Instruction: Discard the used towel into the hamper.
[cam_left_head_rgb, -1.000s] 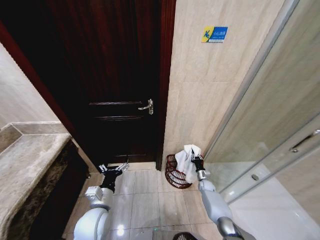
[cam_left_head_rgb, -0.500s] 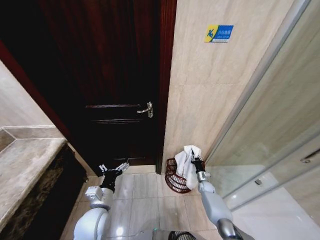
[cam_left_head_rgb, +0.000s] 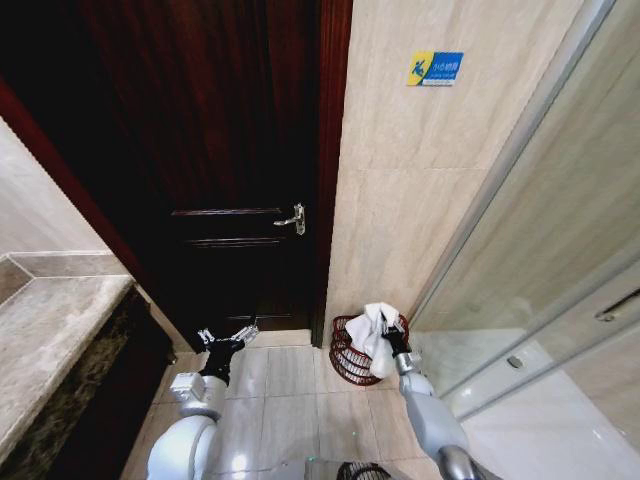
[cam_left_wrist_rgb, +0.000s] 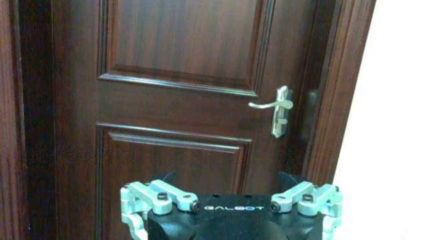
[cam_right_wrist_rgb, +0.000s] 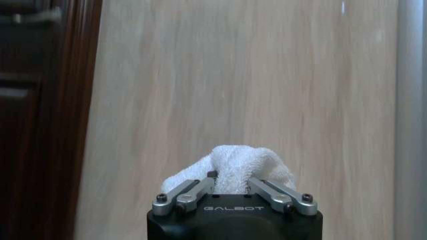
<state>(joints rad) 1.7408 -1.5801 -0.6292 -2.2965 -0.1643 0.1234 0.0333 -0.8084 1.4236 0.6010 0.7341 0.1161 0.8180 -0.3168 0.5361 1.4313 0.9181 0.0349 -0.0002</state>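
The scene is a bathroom corner with a beige tiled wall (cam_left_head_rgb: 400, 200), a dark wooden door (cam_left_head_rgb: 230, 150) on the left with a metal handle (cam_left_head_rgb: 293, 217), and a glass shower partition (cam_left_head_rgb: 560, 260) on the right. A small blue sign (cam_left_head_rgb: 435, 68) is fixed high on the wall, and a stone counter (cam_left_head_rgb: 50, 330) stands at the near left. On the pale floor tiles (cam_left_head_rgb: 290, 380), at the foot of the wall just right of the door frame, stands the hamper (cam_left_head_rgb: 347, 352), a reddish-brown openwork basket. The right arm reaches forward and up from the near right, and the right gripper (cam_left_head_rgb: 390, 335) is above the right part of the hamper's rim. Its fingers are closed on the white towel (cam_left_head_rgb: 372, 330), which hangs bunched from them, its lower part lying over the hamper's opening. In the right wrist view the towel (cam_right_wrist_rgb: 233, 170) bulges between the two metal fingers (cam_right_wrist_rgb: 190, 192), facing the wall. The left arm is bent low on the near left, and the left gripper (cam_left_head_rgb: 228, 336) points at the door with its fingers spread apart and holding nothing.
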